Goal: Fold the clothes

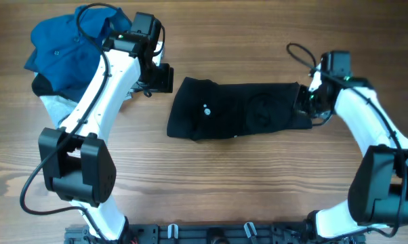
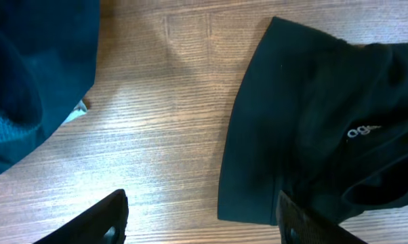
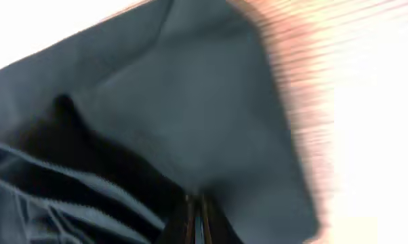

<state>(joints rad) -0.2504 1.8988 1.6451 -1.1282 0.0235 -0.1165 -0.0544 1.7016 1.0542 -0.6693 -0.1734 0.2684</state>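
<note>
Centrally, on the grained wooden table point(image 1: 224, 183): one black shirt point(image 1: 238, 108), soft matte fabric, folded to a rumpled oblong with a small pale logo. Right gripper point(image 1: 306, 102), at the oblong's right end, fingers closed tight on a pinch of cloth, creases running to the tips. Left gripper point(image 1: 162, 78), spread wide and empty, just off the shirt's left edge. Upper left: crumpled bright blue polo point(image 1: 62, 47).

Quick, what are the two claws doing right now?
Left gripper: open, holding nothing.
Right gripper: shut at the edge of the black shirt; whether it pinches fabric cannot be told.
</note>
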